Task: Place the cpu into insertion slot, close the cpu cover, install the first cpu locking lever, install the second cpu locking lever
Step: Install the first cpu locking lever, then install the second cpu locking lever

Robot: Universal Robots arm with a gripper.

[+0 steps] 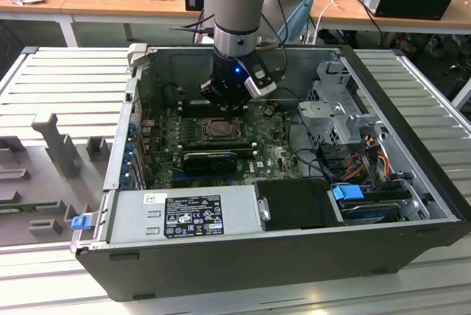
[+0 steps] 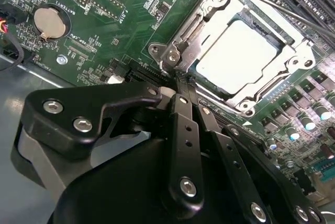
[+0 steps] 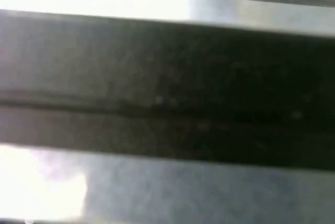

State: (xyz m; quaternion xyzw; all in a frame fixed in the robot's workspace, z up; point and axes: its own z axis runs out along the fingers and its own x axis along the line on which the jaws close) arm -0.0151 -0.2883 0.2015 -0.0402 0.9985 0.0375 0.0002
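from here the cpu point(image 2: 238, 56) sits under the cpu cover point(image 2: 293, 59), thin stiff metal best pressed at its edge; my fingers point(image 2: 180, 111) look clenched, holding nothing.

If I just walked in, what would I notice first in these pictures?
Probably the big blue-and-grey robot arm reaching down into the open computer case, over the green circuit board. In the second wrist view, the shiny cpu sits in its socket under the metal cpu cover, with the black end effector right at its edge.
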